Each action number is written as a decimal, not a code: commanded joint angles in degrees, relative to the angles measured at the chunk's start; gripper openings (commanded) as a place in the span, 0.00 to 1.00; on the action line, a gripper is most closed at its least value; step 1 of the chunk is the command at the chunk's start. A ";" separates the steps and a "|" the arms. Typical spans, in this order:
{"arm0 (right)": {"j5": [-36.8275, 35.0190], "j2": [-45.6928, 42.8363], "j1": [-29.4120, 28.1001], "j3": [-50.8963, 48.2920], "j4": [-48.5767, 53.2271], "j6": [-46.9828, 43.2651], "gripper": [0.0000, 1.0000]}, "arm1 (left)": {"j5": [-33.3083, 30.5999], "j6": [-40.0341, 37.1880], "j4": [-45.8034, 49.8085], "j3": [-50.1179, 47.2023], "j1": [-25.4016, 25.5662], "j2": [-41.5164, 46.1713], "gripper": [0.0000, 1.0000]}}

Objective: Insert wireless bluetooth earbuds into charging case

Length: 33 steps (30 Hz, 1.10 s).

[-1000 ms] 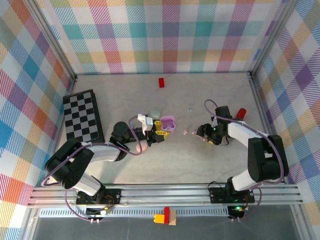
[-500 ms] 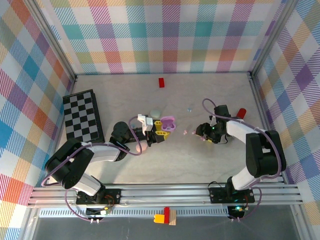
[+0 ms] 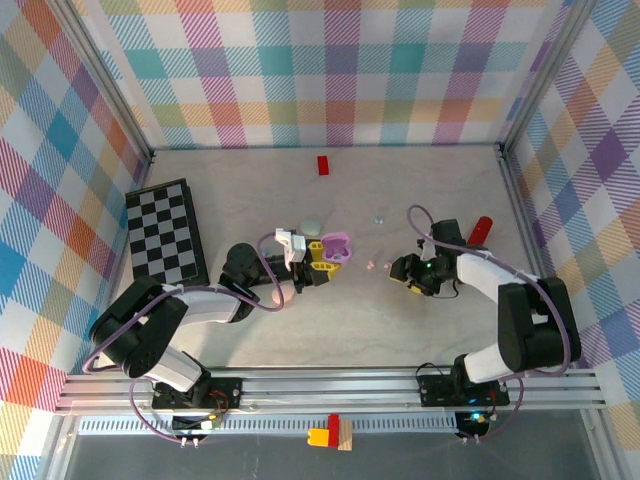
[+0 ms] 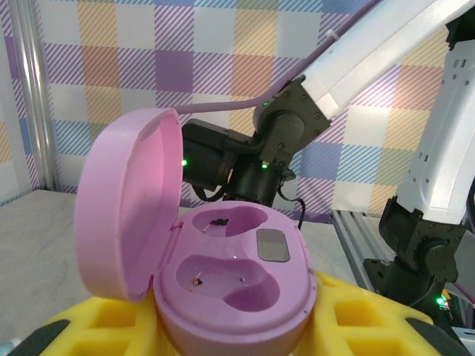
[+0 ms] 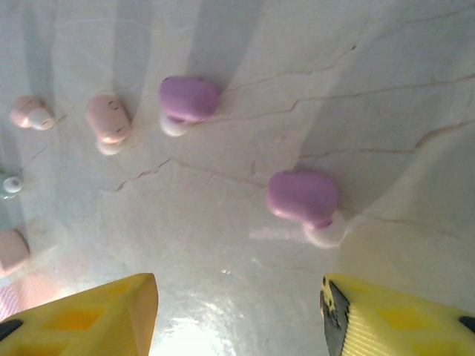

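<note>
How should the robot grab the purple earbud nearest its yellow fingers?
Pinch the purple earbud across its rounded lilac body, coming straight down from above: it lies flat on the table, and its white tip looks too small to hold.

Pale table [image 3: 250,190], earbuds [image 5: 303,196], chessboard [image 3: 165,232], red block [image 3: 323,165]
</note>
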<state>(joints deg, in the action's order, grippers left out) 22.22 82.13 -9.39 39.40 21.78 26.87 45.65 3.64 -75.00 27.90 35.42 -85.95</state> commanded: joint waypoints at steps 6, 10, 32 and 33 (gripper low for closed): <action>-4.98 -1.38 1.04 1.61 -2.55 -0.46 0.60 | 2.01 -0.56 -1.97 0.24 -0.70 0.95 0.35; -2.42 3.87 1.15 4.68 -3.31 -0.81 0.61 | 1.68 -0.67 -1.96 -0.30 -0.72 1.47 0.35; -0.48 2.17 0.96 -0.37 -4.00 -1.78 0.68 | 2.52 0.01 -2.08 0.74 -0.71 1.21 0.35; -0.93 2.62 0.95 -0.04 -4.19 -2.30 0.69 | 2.52 0.14 -1.99 0.70 -0.70 1.23 0.35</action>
<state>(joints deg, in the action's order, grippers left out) 22.57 83.83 -8.54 38.61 16.36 26.37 46.33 3.66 -75.00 27.88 35.42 -85.10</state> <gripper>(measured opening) 0.688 0.348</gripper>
